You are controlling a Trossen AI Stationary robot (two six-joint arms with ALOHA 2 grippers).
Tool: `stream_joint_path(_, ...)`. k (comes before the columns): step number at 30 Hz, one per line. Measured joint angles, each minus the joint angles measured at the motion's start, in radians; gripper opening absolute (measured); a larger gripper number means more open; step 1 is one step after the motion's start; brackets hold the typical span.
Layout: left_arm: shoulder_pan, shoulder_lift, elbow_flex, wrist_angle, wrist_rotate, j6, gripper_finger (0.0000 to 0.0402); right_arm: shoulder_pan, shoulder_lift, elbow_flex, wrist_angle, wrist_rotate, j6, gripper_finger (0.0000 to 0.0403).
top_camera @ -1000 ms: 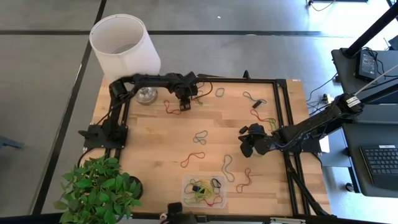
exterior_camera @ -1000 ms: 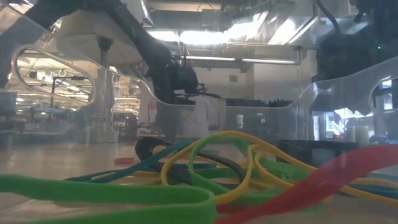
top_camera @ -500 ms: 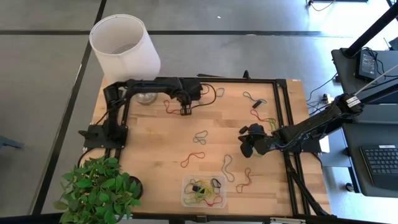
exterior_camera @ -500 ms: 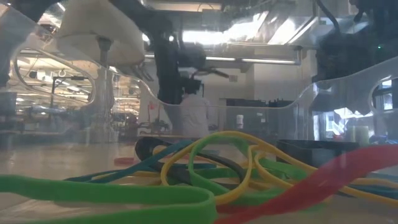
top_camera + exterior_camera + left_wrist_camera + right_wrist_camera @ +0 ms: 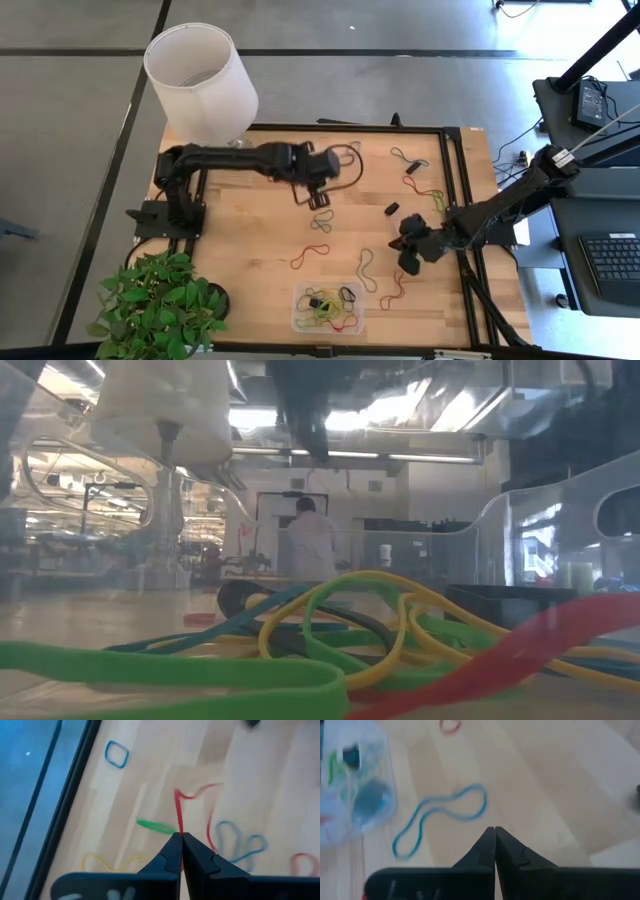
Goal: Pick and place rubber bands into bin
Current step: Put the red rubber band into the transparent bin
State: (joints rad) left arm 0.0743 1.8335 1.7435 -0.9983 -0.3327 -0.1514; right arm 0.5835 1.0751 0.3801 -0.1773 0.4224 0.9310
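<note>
Rubber bands lie scattered on the wooden table, and several more lie in the clear bin at the near edge; they fill the foreground of the low view. My left gripper is over the table's middle, toward the far side, shut on a red rubber band. My right gripper is right of the bin, shut with nothing in it, above the bare wood beside a grey-blue band. The bin also shows in the right wrist view. My left gripper pinches one strand of the red band between its two fingertips, coming from above. The rest of the loop curves away past the tips. Its lower part hangs clear of the table.
A white lamp shade stands at the far left corner and a potted plant at the near left. Loose bands lie near the held one: green, blue, yellow. A small black piece lies by the right arm. A person stands far behind.
My left gripper has gone from the far left part of the table toward the right and a little nearer, taking the red band from where it lay. My right gripper has moved toward the near edge, leaving the small black piece on the wood.
</note>
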Motion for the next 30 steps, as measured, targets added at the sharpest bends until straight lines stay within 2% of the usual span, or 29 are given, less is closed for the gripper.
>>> stream_joint_path(3, -0.061, 0.000, 0.023, 0.001, -0.043, -0.112, 0.0003, 0.052, 0.000, 0.000, -0.042, 0.000, 0.002, 0.0006)
stream_joint_path(9, -0.188, 0.000, 0.030, 0.000, -0.013, -0.276, 0.0002, 0.139, -0.005, 0.000, -0.051, 0.000, 0.002, 0.0003)
stream_joint_path(17, -0.390, 0.000, 0.031, 0.018, 0.036, -0.344, 0.0002, 0.180, -0.005, 0.000, -0.076, 0.001, 0.003, 0.0004)
stream_joint_path(21, -0.480, 0.000, 0.030, 0.130, 0.066, -0.344, 0.0002, 0.180, -0.005, 0.000, -0.084, 0.002, -0.013, 0.0004)
stream_joint_path(25, -0.541, 0.007, 0.032, 0.248, 0.066, -0.344, 0.0002, 0.179, -0.005, 0.000, -0.091, 0.002, -0.026, 0.0005)
stream_joint_path(30, -0.579, 0.040, 0.031, 0.295, 0.067, -0.366, 0.0002, 0.179, -0.005, 0.000, -0.100, 0.002, -0.055, 0.0005)
